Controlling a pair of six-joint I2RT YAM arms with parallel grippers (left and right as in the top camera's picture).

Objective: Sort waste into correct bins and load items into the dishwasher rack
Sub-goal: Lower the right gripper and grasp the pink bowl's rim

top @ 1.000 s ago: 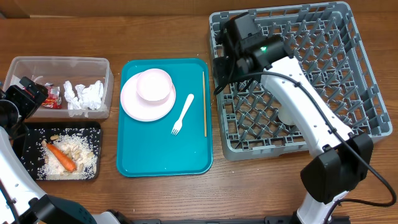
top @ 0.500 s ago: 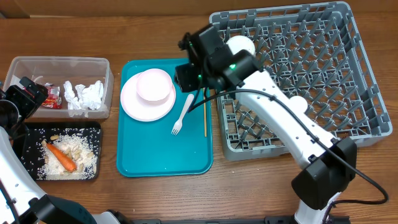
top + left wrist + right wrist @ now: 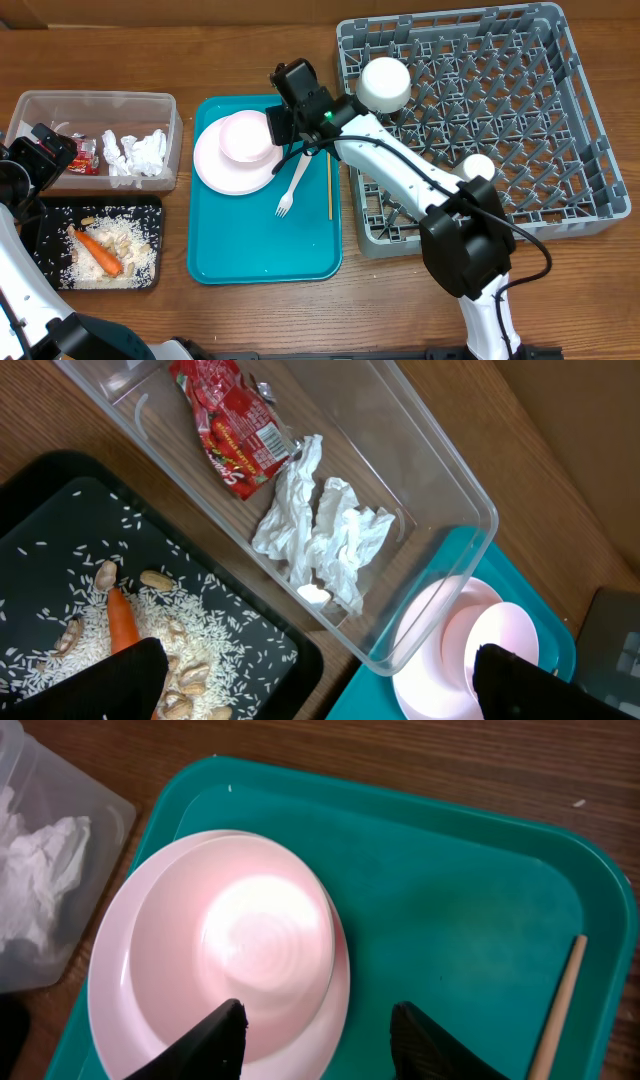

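My right gripper (image 3: 278, 125) (image 3: 320, 1032) hovers open over the right rim of a pink bowl (image 3: 245, 137) (image 3: 245, 940), nothing between its fingers. The bowl sits on a pink plate (image 3: 215, 165) (image 3: 115, 1010) on the teal tray (image 3: 260, 240). A white fork (image 3: 294, 183) and a chopstick (image 3: 329, 180) (image 3: 560, 1000) lie beside them. The grey rack (image 3: 560, 150) holds a white bowl (image 3: 384, 82) and a small cup (image 3: 478, 167). My left gripper (image 3: 45, 155) (image 3: 315, 690) hangs open at the far left. The clear tub (image 3: 95, 100) (image 3: 440, 460) holds a red wrapper (image 3: 235, 430) and tissue (image 3: 135, 152) (image 3: 320, 530). The black tray (image 3: 150, 205) (image 3: 40, 560) holds a carrot (image 3: 98, 252) (image 3: 122, 620) and rice (image 3: 130, 240).
Peanuts (image 3: 185, 675) lie among the rice in the black tray. The teal tray's front half (image 3: 265, 250) is bare. The right arm's forearm (image 3: 400, 175) stretches across the rack's left edge. Wooden tabletop (image 3: 270, 40) surrounds everything.
The right arm swung left from the rack to above the bowl on the teal tray, its jaws widening. A white bowl now shows in the rack's back left. The left arm stayed still.
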